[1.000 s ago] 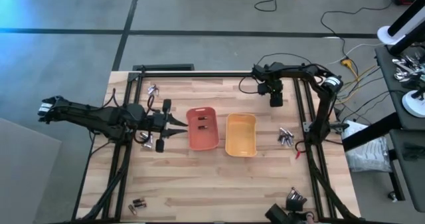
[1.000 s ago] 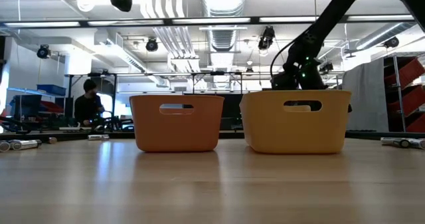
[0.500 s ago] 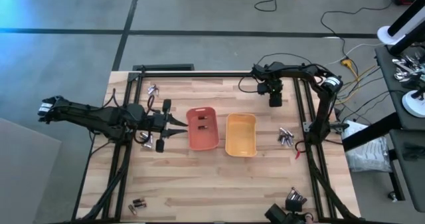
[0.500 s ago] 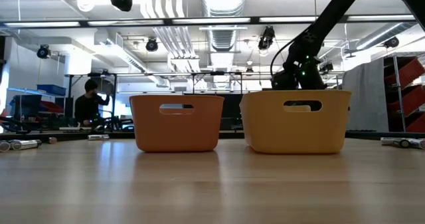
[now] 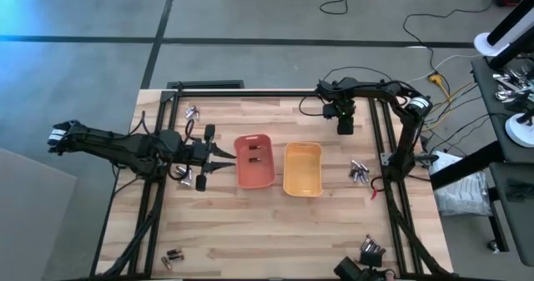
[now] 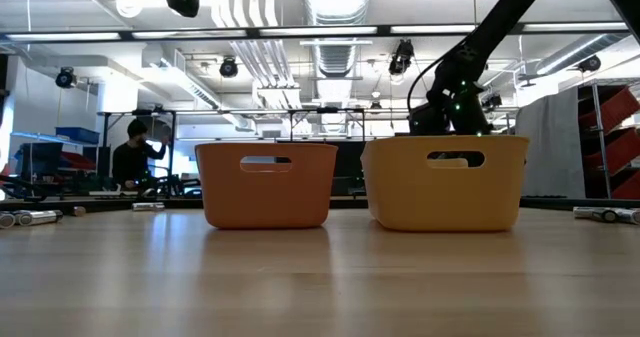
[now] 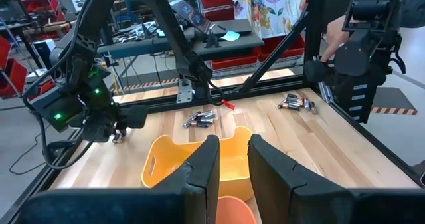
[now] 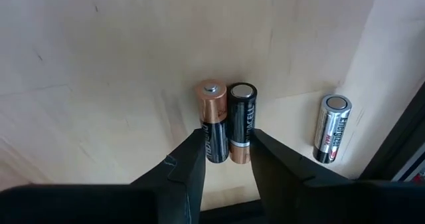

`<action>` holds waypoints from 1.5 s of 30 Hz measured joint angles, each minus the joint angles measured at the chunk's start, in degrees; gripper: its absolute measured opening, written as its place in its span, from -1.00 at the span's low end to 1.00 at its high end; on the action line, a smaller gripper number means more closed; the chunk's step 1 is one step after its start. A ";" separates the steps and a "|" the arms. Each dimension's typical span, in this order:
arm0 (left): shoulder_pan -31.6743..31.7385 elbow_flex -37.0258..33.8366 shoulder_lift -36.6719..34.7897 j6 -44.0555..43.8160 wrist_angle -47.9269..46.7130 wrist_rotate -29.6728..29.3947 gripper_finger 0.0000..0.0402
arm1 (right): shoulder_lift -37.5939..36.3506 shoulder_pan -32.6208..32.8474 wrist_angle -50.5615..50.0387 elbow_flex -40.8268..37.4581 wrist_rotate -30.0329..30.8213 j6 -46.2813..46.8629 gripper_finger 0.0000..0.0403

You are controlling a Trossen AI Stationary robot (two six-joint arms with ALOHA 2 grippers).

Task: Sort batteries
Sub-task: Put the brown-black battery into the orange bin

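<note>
My right gripper (image 5: 345, 124) hangs open near the table's far right, pointing down. In its wrist view, two dark batteries with coppery bands (image 8: 227, 123) stand side by side on the wood between its fingertips, and a silvery battery (image 8: 332, 127) stands apart beside them. My left gripper (image 5: 225, 157) is open and holds nothing, level and just left of the orange tray (image 5: 254, 178), which has a few batteries (image 5: 255, 151) in it. The yellow tray (image 5: 302, 181) stands right of the orange one. My right gripper comes from above, with one finger (image 8: 189, 161) beside the copper-topped battery and the other finger (image 8: 269, 159) beside its dark neighbour. I cannot tell whether the fingers touch them. Both batteries stand upright on the table.
Loose batteries lie in small heaps at the far left (image 5: 192, 112), under the left arm (image 5: 179, 173), right of the yellow tray (image 5: 358, 172), and along the near edge (image 5: 173, 256) (image 5: 370, 248). Black frame rails (image 5: 250, 92) run along the table's sides.
</note>
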 joint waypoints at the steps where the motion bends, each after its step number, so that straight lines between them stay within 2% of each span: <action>1: 0.00 0.00 0.00 0.00 0.00 0.00 -0.70 | -0.06 0.00 -0.28 -0.02 0.00 0.00 -0.45; 9: 0.00 0.00 0.00 0.07 -0.01 -0.02 -0.70 | -0.11 0.00 -2.54 -0.04 -0.69 1.07 -0.40; 21: 0.00 0.00 0.00 0.14 -0.06 -0.02 -0.70 | -0.31 -0.02 -1.69 -0.02 -6.37 1.20 -0.52; 36: 0.02 0.00 0.02 -0.10 -0.08 -0.02 -0.70 | -1.87 0.00 -2.31 0.60 -7.41 2.97 -0.44; 45: 0.02 -0.02 0.02 -0.07 -0.10 -0.02 -0.70 | -2.11 -0.02 2.64 0.98 -7.23 2.45 -0.55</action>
